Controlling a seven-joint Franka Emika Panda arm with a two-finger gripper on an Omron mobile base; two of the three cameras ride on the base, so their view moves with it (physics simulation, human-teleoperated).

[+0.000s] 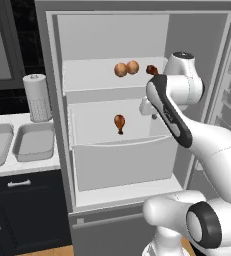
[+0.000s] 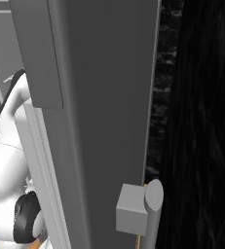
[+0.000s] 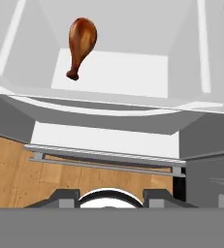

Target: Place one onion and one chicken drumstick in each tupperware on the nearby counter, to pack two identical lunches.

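Fridge shelves (image 1: 107,80) hold two onions (image 1: 126,68) and drumsticks (image 1: 119,122); claw (image 3: 110,196) open, empty.

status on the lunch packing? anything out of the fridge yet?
Done: nothing packed. Both tupperwares on the counter look empty.
In hand: nothing visibly held; the gripper's jaws are open, and the hand view looks at one drumstick on the middle fridge shelf.
Left: two onions and a second drumstick sit on the upper shelf; all four items remain to be moved.
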